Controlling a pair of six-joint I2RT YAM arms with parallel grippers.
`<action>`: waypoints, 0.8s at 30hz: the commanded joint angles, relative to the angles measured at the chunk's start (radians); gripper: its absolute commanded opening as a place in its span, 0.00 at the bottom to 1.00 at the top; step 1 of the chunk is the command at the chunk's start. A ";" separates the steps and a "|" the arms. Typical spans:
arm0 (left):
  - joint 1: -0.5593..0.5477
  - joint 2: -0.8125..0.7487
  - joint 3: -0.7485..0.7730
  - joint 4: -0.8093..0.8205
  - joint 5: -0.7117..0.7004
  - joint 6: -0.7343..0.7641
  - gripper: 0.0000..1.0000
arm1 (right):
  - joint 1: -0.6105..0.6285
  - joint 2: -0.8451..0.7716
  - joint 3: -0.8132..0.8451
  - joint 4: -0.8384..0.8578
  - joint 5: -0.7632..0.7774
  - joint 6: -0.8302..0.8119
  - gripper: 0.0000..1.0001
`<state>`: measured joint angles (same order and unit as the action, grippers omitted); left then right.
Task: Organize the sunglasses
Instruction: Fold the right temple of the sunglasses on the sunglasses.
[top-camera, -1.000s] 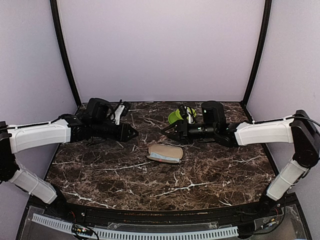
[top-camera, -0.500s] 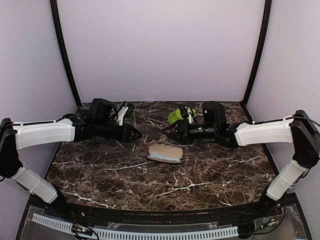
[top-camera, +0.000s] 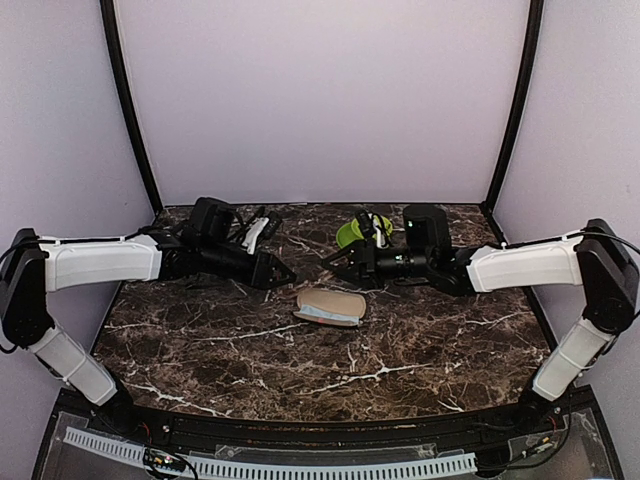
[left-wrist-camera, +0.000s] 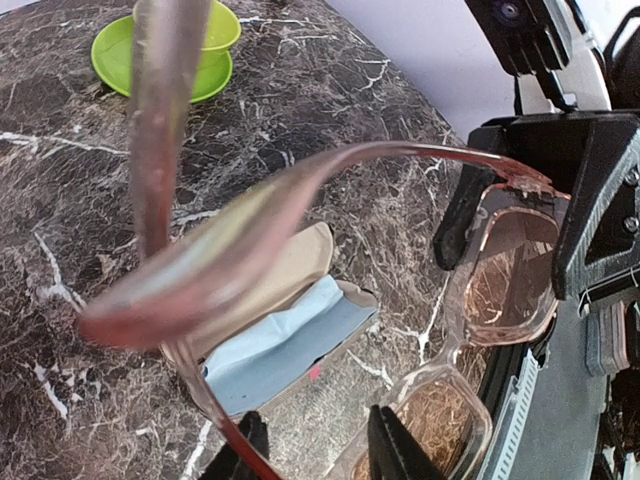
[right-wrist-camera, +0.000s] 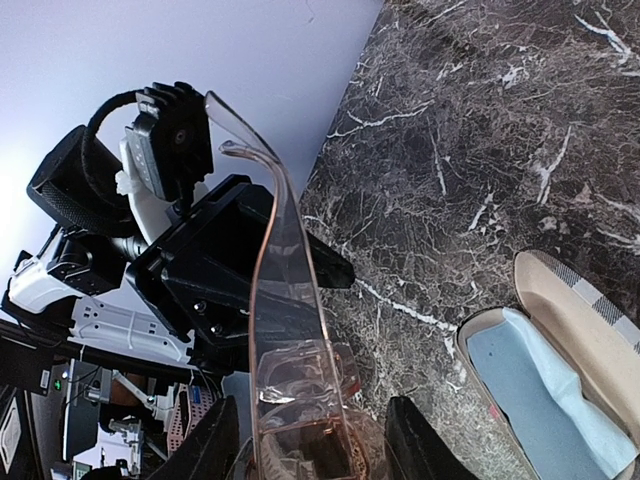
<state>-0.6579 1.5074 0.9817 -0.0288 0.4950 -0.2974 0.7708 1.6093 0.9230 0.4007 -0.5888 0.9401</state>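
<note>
Above the far half of the surface, about midway between its left and right edges, the sunglasses hang in the air between the two arms. Frame is clear pink plastic with tinted lenses. One temple is swung out and the other crosses close in front of the left wrist camera.

Handling, judged: light, thin and glossy, so likely slippery. Temples look springy, hinges are the weak point, and lenses would scratch. Best hold is on the front frame at the rim or bridge, with gentle force. Avoid the lens faces and the temple tips, which would flex.

Right end effector: closed on the front frame, glasses seated between its fingers.

Left end effector: fingers straddle the frame near a lens corner. Cannot tell whether they pinch it or merely bracket it.

Below, nearer the centre of the surface, a tan case lies open, pale blue lining up. A green cup on a saucer stands towards the far edge.
</note>
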 joint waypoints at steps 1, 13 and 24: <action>-0.010 -0.010 0.033 0.016 0.068 0.045 0.38 | 0.002 0.017 0.008 0.057 -0.020 -0.007 0.16; -0.009 -0.007 0.037 0.005 0.074 0.081 0.58 | 0.006 0.031 0.023 0.025 -0.025 -0.030 0.14; -0.010 -0.113 -0.041 0.035 -0.077 0.085 0.78 | 0.005 0.050 0.032 0.021 -0.030 -0.033 0.13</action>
<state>-0.6647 1.4548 0.9649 -0.0235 0.4606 -0.2249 0.7712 1.6444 0.9241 0.3950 -0.6094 0.9165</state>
